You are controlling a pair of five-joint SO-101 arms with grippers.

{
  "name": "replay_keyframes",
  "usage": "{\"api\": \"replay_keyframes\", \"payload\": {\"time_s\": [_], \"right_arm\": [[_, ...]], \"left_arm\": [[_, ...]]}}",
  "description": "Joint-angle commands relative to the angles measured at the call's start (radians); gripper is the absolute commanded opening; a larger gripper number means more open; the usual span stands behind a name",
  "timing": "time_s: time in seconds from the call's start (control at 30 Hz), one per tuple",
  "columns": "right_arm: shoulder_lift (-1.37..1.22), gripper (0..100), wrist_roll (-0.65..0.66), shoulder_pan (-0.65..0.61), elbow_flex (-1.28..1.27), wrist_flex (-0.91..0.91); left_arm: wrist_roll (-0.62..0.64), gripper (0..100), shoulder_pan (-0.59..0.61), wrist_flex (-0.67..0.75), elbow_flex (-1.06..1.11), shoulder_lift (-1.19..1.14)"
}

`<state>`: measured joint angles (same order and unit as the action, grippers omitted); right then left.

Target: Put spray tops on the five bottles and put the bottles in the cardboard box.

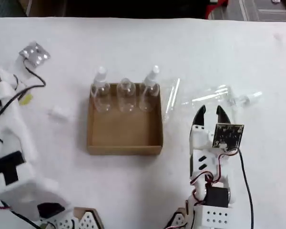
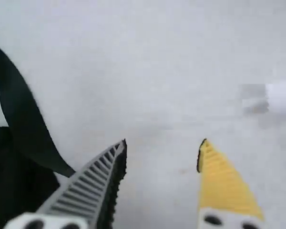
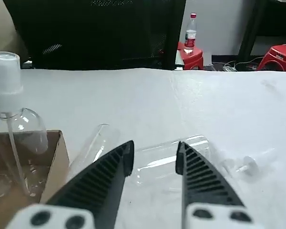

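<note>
One end effector [image 3: 155,146] (right), parted, near bottle [image 3: 157,167]

On my feed the desk [image 1: 133,43] is covered in plain white, with faint creases towards its far right corner. Near its far left corner the small silvery camera board of my left wrist is held over the desk. Beyond the far edge of the desk stands a black chair [image 3: 95,28] with a mesh back. Beside it on the floor is a red stool [image 3: 193,50], and a drink bottle [image 3: 191,31] with a red cap stands upright on it. A second red stool [image 3: 276,57] sits farther off to the side. Grey floor [image 1: 262,9] shows past the desk's far right corner.
</note>
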<state>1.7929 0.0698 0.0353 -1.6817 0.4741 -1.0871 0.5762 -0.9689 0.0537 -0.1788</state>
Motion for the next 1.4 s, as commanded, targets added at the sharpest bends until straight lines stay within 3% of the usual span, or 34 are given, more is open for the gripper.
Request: {"api": "replay_keyframes", "payload": {"time_s": [0.0,0.17,0.5,0.6,0.77,0.97,1.1,1.37], "right_arm": [[0.007,12.7,0.018,-0.01,-0.009,0.002],[0.007,12.7,0.02,-0.01,-0.009,0.002],[0.007,12.7,0.021,-0.01,-0.009,0.002],[0.005,12.7,0.021,-0.01,-0.009,0.002],[0.005,12.7,0.021,-0.01,-0.009,0.002],[0.005,12.7,0.021,-0.01,-0.009,0.002],[0.005,12.7,0.023,-0.01,-0.009,0.002],[0.005,12.7,0.023,-0.01,-0.009,0.002]], "left_arm": [[0.336,23,-0.002,0.178,-0.112,-0.128],[0.448,23,-0.039,0.281,-0.132,-0.237],[0.445,23,-0.065,0.463,-0.133,-0.41],[0.347,23,-0.065,0.448,-0.126,-0.42],[0.012,23,-0.035,0.278,-0.126,-0.421],[-0.275,23,0.059,0.054,-0.135,-0.407],[-0.364,23,0.105,-0.058,-0.135,-0.325],[-0.508,23,0.082,-0.384,-0.124,-0.058]]}}
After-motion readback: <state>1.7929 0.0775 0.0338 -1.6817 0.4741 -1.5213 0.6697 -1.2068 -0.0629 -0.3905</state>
